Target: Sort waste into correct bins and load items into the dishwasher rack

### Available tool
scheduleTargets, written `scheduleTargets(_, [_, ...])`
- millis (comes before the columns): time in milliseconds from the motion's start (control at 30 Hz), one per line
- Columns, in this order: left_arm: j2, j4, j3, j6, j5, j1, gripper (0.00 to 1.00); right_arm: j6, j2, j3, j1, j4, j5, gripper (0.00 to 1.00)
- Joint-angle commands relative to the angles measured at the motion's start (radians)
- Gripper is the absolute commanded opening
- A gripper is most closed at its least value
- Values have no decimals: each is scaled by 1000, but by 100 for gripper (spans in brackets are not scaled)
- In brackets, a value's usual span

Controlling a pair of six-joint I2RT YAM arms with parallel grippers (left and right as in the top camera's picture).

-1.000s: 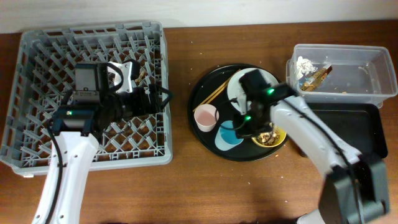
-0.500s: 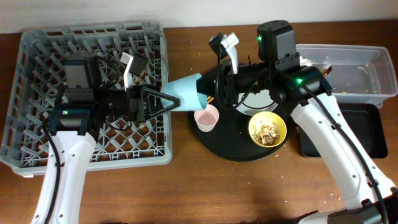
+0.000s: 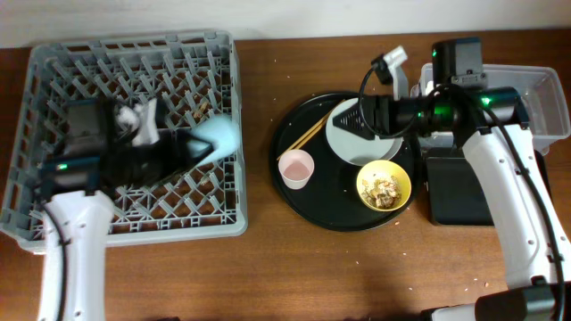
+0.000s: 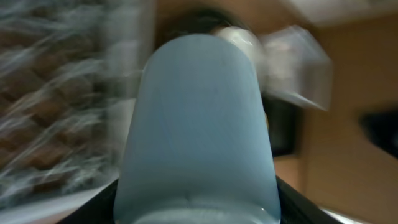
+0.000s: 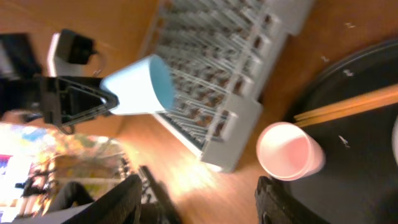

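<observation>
My left gripper (image 3: 198, 146) is shut on the light-blue cup (image 3: 219, 134) and holds it on its side over the right part of the grey dishwasher rack (image 3: 53, 80). In the left wrist view the cup (image 4: 196, 118) fills the space between the dark fingers (image 4: 102, 202). My right gripper (image 3: 361, 116) stands open and empty above the white plate (image 3: 352, 141). Its wrist view shows the pink cup (image 5: 289, 152), the chopsticks (image 5: 348, 106) and the blue cup (image 5: 140, 84). The yellow bowl (image 3: 384, 187) holds food scraps.
A round black tray (image 3: 303, 201) carries the pink cup (image 3: 295, 168), chopsticks (image 3: 309, 134), plate and bowl. The clear tub (image 3: 544, 98) and shallow black tray (image 3: 455, 192) lie at the right, partly under my right arm. Crumbs dot the wooden table (image 3: 294, 267).
The blue cup passed from my right gripper to my left. The left arm drew it back over the rack. The right gripper opened and pulled back to the right, above the plate.
</observation>
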Motion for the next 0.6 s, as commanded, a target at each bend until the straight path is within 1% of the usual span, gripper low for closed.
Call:
scheduleTargets(0, [-52, -175, 32, -55, -563, 203, 53, -14, -21, 5, 24, -48, 193, 60])
scheduleTargets(33, [-47, -197, 32, -76, -673, 240, 53, -14, -21, 5, 35, -55, 222, 60])
scheduleTargets(67, [-38, -204, 32, -111, -753, 265, 53, -14, -21, 5, 45, -55, 248, 60])
scheduleTargets(100, [-24, -196, 32, -142, -786, 276, 53, -14, -20, 5, 55, -55, 260, 61])
scheduleTargets(200, [88, -122, 32, -147, -786, 280, 54, -14, -20, 5, 78, -55, 264, 61])
scheduleTargets(267, [182, -63, 32, -146, -692, 280, 54, -14, -20, 5, 96, -55, 267, 61])
scheduleTargets(300, [212, -64, 32, -146, -682, 280, 61, -14, -20, 5, 109, -55, 272, 62])
scheduleTargets(367, [227, -63, 32, -147, -664, 281, 80, -14, -19, 5, 141, -58, 316, 62])
scheduleTargets(400, [226, -63, 33, -147, -651, 281, 84, -14, -18, 3, 165, -57, 357, 63])
scheduleTargets(433, [226, -68, 39, -146, -631, 281, 86, -13, -14, -2, 196, -53, 408, 65])
scheduleTargets(467, [226, -77, 50, -146, -605, 281, 86, -13, -6, -5, 220, -52, 445, 65])
scheduleTargets(500, [225, -102, 91, -91, -504, 281, 86, -7, 19, -19, 270, -27, 536, 65])
scheduleTargets(533, [217, -121, 138, 24, -350, 277, 86, 52, 66, -31, 313, 22, 640, 65])
scheduleTargets(567, [180, -132, 179, 173, -164, 258, 86, 70, 130, -31, 339, 77, 686, 65])
